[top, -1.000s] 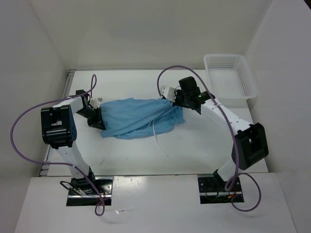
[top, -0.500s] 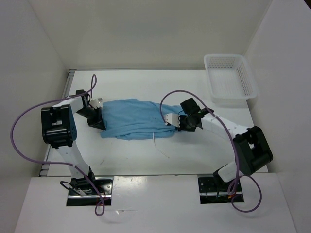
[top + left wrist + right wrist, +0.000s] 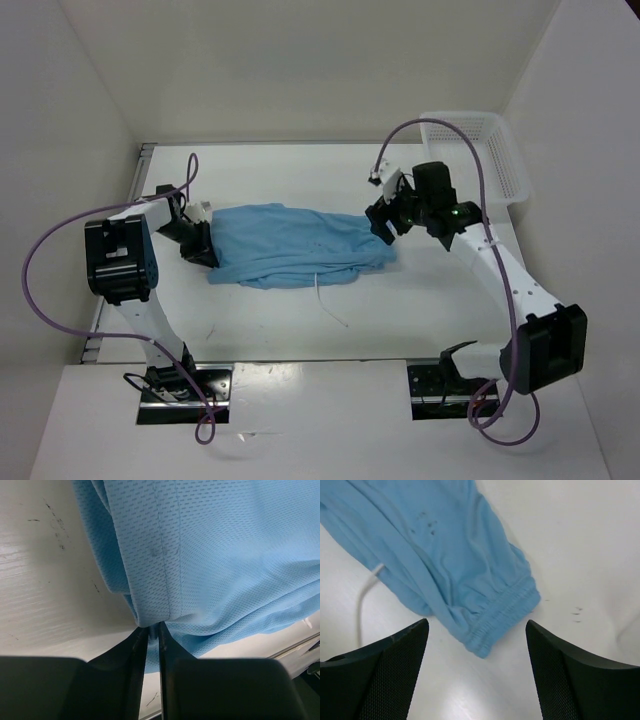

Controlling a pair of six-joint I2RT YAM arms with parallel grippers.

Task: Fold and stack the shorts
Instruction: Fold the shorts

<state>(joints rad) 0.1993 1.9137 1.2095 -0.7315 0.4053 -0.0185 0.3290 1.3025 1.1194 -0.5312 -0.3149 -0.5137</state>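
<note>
Shorts (image 3: 290, 245) bunched in a long band on the desk (image 3: 420, 310), centre of the top view.
Light, limp mesh: take the gathered waistband (image 3: 502, 615). Right pincer (image 3: 477, 630) wide open, empty, above it. Left pincer (image 3: 151, 630) nearly shut at the left hem, grip uncertain.

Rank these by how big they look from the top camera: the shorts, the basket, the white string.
1. shorts, the widest patch
2. basket, though one corner is hidden
3. string, just a thin line
</note>
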